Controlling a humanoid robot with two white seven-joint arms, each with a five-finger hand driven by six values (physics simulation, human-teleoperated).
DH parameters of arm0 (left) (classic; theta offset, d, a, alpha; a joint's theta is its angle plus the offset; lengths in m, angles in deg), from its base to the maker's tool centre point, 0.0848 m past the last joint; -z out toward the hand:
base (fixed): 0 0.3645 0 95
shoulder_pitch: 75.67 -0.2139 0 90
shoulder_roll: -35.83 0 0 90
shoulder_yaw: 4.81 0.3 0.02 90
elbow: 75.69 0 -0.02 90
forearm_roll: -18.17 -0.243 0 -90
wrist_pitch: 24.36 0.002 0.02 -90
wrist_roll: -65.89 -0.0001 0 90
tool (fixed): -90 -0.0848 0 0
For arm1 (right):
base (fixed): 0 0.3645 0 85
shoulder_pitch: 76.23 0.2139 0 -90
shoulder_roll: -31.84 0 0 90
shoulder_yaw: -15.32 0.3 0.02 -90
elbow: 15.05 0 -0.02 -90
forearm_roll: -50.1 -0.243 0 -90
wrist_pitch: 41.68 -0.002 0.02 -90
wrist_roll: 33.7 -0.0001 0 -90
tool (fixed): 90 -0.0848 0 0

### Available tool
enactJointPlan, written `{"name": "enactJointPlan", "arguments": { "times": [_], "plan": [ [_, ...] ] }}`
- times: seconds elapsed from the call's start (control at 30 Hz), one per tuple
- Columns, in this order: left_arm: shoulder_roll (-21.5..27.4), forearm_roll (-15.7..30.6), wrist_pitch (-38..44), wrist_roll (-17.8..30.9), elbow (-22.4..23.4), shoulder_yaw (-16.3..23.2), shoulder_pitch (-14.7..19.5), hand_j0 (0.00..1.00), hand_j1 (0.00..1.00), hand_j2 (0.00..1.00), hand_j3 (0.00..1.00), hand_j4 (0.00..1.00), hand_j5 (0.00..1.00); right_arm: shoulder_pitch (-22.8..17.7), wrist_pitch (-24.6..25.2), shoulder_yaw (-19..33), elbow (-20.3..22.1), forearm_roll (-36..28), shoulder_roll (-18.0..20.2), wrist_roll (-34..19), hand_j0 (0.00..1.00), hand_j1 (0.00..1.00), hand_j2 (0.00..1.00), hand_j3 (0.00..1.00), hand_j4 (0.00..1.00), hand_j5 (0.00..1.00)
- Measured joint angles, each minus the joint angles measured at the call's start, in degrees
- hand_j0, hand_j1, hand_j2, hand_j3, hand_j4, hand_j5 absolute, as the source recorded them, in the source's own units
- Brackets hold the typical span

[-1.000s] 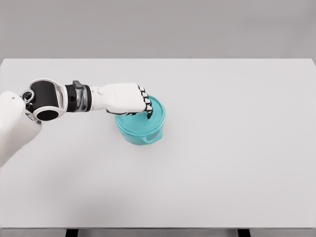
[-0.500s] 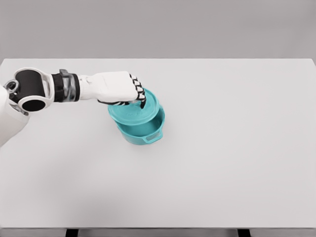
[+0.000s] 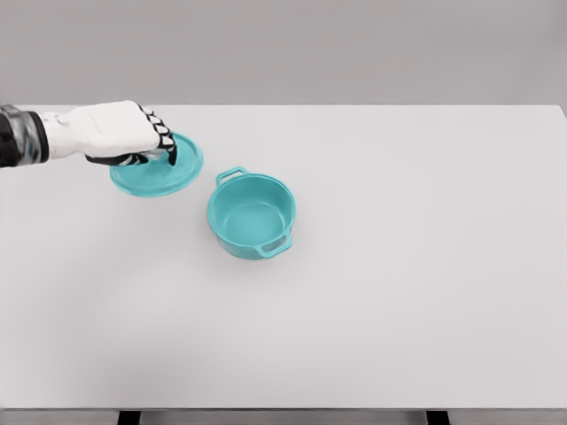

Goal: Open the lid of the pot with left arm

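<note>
Left of the open teal pot point(image 3: 252, 215), left hand point(image 3: 120, 133) gripping teal lid point(image 3: 158, 168) from above, lid under curled fingers point(image 3: 159, 140), clear of pot

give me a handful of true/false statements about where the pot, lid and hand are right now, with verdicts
1. The lid sits on top of the pot. False: it is off the pot, up and to the left of it in the head view.
2. The left hand grips the lid with curled fingers. True.
3. The pot is open and looks empty inside. True.
4. The pot lies tipped on its side. False: it stands upright on the table, with one handle at the back left and one at the front right.
5. The right hand rests beside the pot. False: no right hand is in view.
</note>
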Motion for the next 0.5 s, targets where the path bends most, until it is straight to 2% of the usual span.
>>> {"name": "enactJointPlan", "arguments": {
  "times": [0.3,0.5],
  "plan": [
    [0.3,-0.16,-0.01,0.01,10.57,-1.3,0.0,0.53,0.53,0.53,0.53,0.53,0.53,0.0,0.0,0.0,-0.01,0.0,0.0,0.0,1.0,1.0,1.0,1.0,1.0,1.0],
    [-0.04,-0.45,-0.01,0.0,15.42,-1.62,-0.18,0.53,0.53,0.53,0.53,0.53,0.53,0.0,0.0,0.0,-0.01,0.0,0.0,0.0,1.0,1.0,1.0,1.0,1.0,1.0]
  ]
}}
